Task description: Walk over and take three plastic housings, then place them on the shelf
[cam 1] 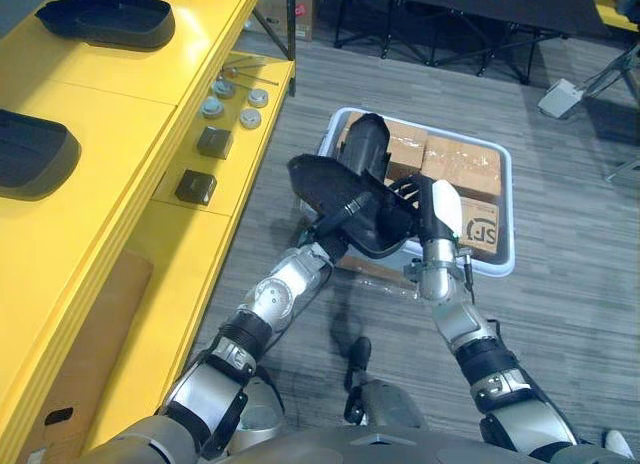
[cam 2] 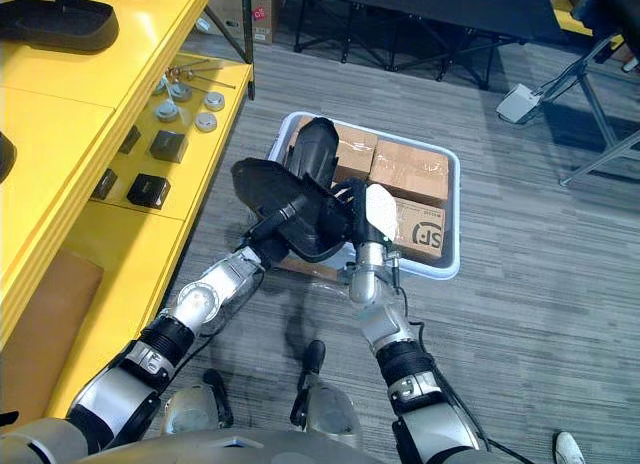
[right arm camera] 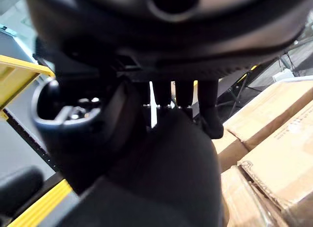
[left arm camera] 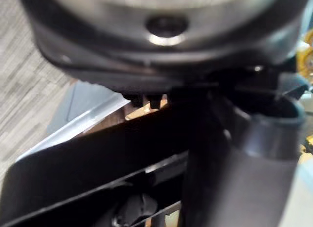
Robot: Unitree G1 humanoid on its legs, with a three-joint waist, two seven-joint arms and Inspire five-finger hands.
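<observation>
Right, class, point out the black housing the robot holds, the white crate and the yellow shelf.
black housing (cam 1: 320,179), left eye view, its broad shell.
white crate (cam 1: 508,209), left eye view, its right rim.
yellow shelf (cam 1: 110,124), left eye view, bare top surface.

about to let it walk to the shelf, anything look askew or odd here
The black plastic housings held between the left robot hand and right robot hand sit crossed rather than nested, one jutting out over the bin of cardboard boxes. Nothing else stands out.
</observation>
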